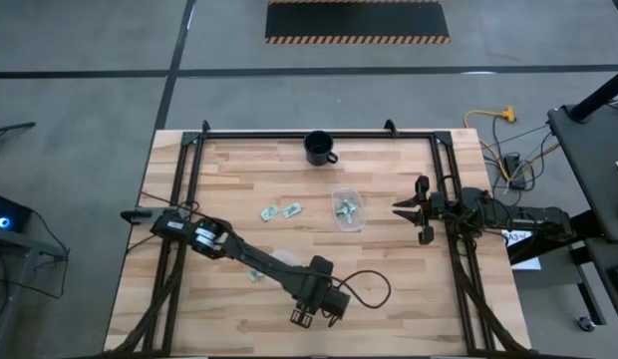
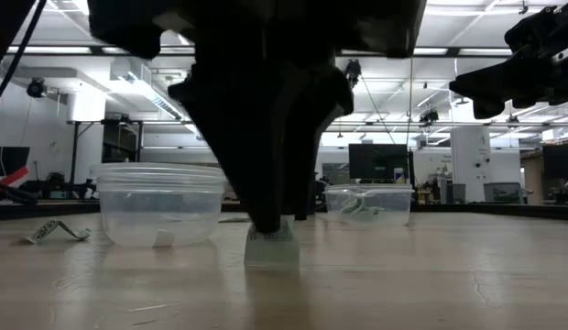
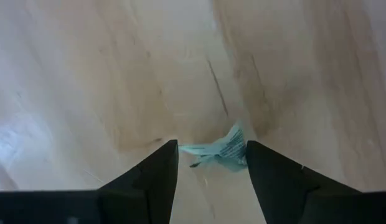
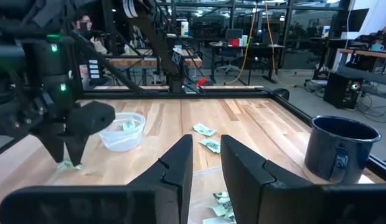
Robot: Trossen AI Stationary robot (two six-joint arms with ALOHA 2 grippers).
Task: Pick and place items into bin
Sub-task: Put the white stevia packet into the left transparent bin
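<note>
- Between my left hand (image 3: 211, 163) fingers, parted and above the desk (image 1: 389, 279), lies one wrapped piece (image 3: 219, 148), ungripped.
- Clear bin (image 1: 348, 208) at centre holds several pieces.
- My right hand (image 1: 413, 208) hovers at its 3 o'clock, nearly closed, empty.

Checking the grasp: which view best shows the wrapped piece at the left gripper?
Left wrist view: the wrapped piece lies between the left gripper's fingers. Low view shows its edge; right wrist view, a speck; high view hides it. Right gripper idles near a bin.

The table carries 2 clear bins (image 2: 159, 202), 1 black mug (image 1: 320, 148), 2 arms, and at least 4 wrapped items (image 1: 280, 211) outside the bins.
</note>
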